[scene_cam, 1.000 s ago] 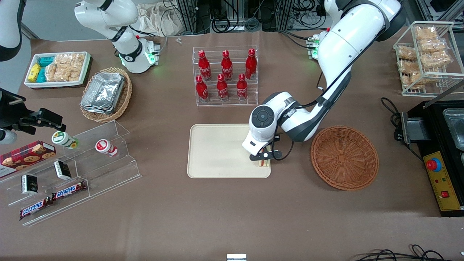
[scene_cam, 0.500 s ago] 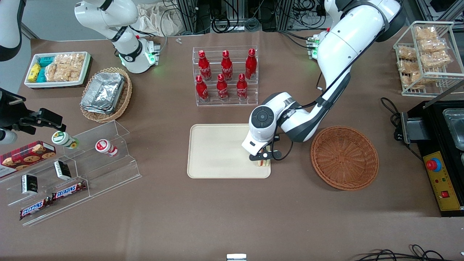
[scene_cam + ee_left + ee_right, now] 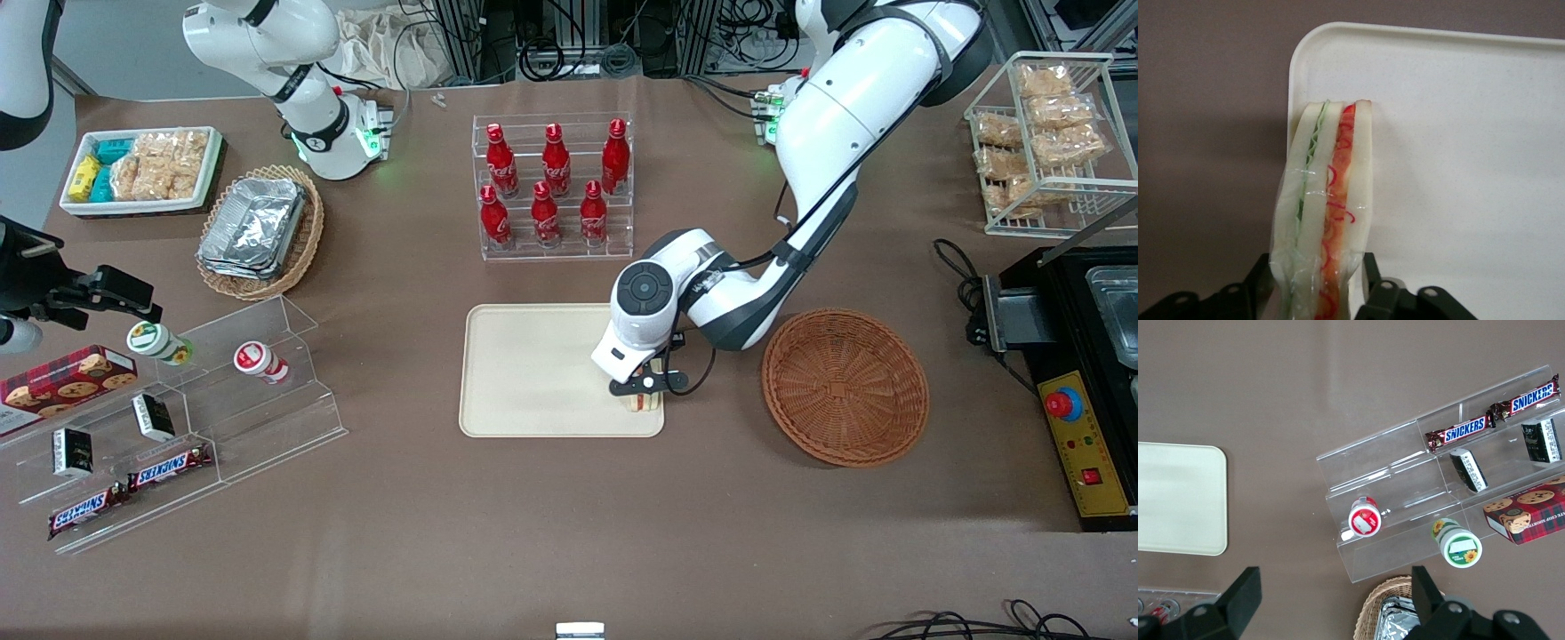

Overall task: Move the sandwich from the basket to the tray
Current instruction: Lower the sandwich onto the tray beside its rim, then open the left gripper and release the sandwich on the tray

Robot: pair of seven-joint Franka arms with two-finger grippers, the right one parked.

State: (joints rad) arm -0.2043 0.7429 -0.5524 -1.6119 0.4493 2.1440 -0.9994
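The tray [image 3: 533, 373] lies near the middle of the table, with the bottles [image 3: 551, 187] farther from the front camera, and the gripper [image 3: 646, 391] hangs over the tray corner that is nearest the basket [image 3: 845, 387] and toward the front camera. Its fingers [image 3: 1373, 277] are opening around the wrapped sandwich [image 3: 1328, 200], one beside each bread face at the wide end, so the wedge points straight out from the gripper toward the tray. In the wrist view the sandwich's long axis runs along the tray's short rim [image 3: 1293, 87], and its tip sits just inside the rounded corner; the outer bread face lines up almost over the rim, while the bare tray floor [image 3: 1458, 167] spreads away on the filling's red side. That is the relation the release turns on: to my eye the wedge is over the tray but only just, so it could lean onto the rim when freed. Whether its lower edge already touches the tray cannot be told. The basket, well apart toward the working arm's end, holds nothing visible.
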